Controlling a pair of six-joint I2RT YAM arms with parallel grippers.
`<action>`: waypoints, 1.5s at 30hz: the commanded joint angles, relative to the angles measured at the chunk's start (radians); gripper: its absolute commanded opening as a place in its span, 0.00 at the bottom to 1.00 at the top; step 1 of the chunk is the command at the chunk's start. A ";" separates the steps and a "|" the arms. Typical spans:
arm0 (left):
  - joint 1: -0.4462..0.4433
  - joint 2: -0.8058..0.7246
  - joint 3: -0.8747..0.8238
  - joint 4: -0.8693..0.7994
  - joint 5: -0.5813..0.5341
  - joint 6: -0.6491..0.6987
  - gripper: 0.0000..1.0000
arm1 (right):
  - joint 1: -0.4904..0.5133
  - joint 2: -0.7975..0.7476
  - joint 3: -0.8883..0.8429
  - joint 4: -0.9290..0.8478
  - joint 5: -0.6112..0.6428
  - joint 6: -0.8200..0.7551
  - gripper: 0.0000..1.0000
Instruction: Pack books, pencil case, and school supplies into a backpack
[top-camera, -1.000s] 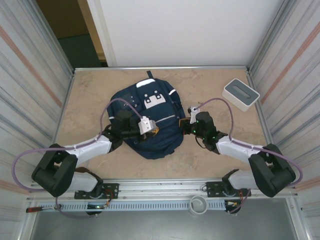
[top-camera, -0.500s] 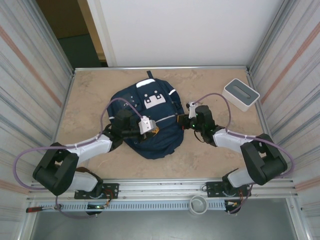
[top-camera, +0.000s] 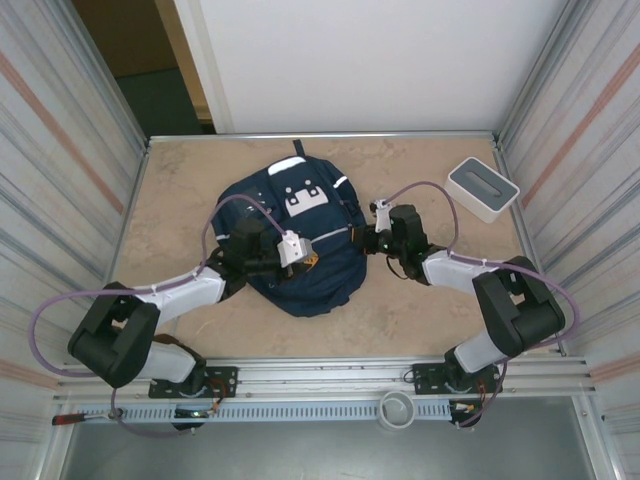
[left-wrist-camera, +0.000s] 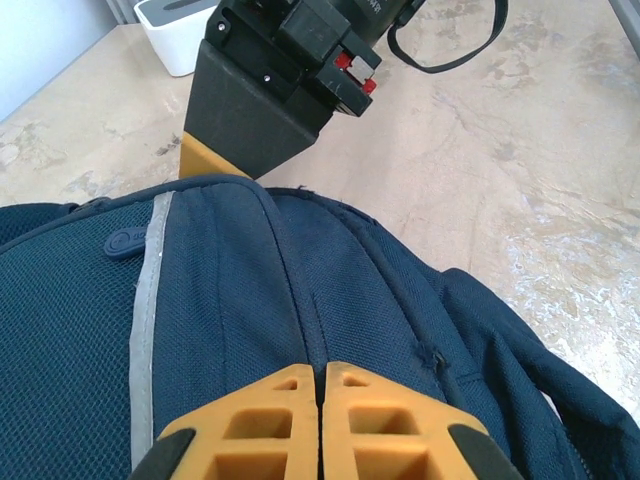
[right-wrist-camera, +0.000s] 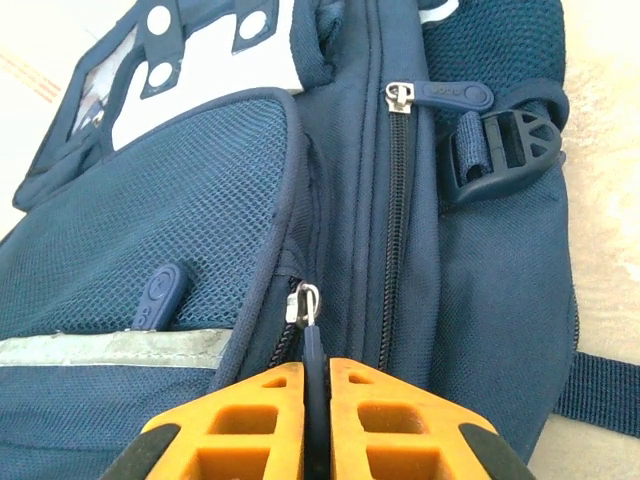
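Backpack lies flat mid-table. Left gripper, fingers shut, bears on its fabric, likely to steady it, while right gripper pinches a zip pull, apparently to work that zipper.

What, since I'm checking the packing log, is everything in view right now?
backpack: one, navy with white patches and a pale stripe, lying mid-table
zipper pulls: three, with navy tabs, one between the right hand's fingers
buckle: one, navy, on the backpack's side strap
box: one, white with grey top, table's far right corner
cup: one, grey, on the near rail
table: one, beige marbled, under the backpack and box
left hand: one, orange fingers, shut, against the backpack's fabric
right hand: one, orange fingers, shut on a zipper pull
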 joint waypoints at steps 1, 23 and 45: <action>-0.006 0.005 0.032 -0.004 0.097 0.016 0.00 | -0.032 0.003 0.035 0.010 0.047 -0.023 0.16; 0.001 -0.122 0.022 0.055 -0.389 -0.402 0.74 | -0.123 0.279 0.369 -0.321 -0.020 0.128 0.60; 0.179 -0.314 -0.091 -0.039 -0.718 -0.646 0.80 | -0.312 0.136 0.147 -0.260 -0.052 0.184 0.00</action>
